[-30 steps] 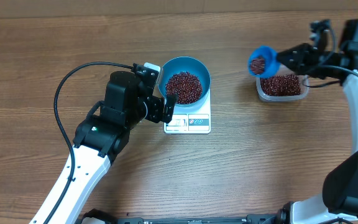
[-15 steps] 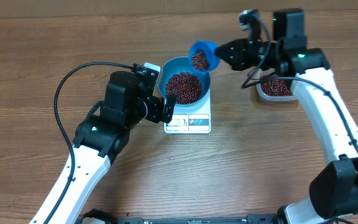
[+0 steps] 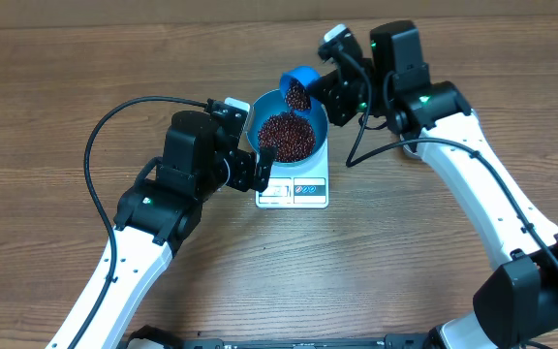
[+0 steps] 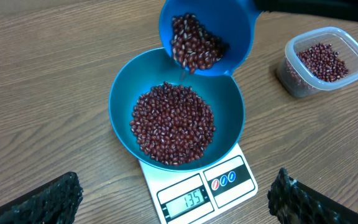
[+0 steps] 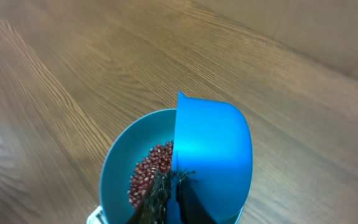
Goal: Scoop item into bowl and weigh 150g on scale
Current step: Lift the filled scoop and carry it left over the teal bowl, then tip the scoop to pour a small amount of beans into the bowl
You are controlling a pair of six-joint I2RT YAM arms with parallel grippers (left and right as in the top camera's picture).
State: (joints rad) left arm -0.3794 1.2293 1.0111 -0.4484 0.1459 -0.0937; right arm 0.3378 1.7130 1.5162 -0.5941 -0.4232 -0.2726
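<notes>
Well, the right jaws are clamped tight on the handle of the small blue scoop (image 4: 207, 34), which sticks out ahead of them, tipped steeply down over the far rim of the teal bowl (image 4: 120, 106). A clump of beans (image 4: 194, 46) crowds the scoop's lowered lip, right above the bowl. From the right wrist camera the scoop's smooth back fills the space just past the fingertips (image 5: 160, 196), with the bowl below and beyond it.

The left jaws are spread as wide as they go and grip nothing. They hang well above the table (image 4: 42, 74), one finger on each side of the view, and the white scale (image 4: 229, 177) lies just ahead, between them. The bowl stands on the scale with a deep dark heap of beans in it, and the display (image 4: 188, 199) facing the left jaws reads 135. Ahead of those jaws and off to their right, well apart from the bowl, sits a clear tub (image 4: 325, 62) with more beans inside
</notes>
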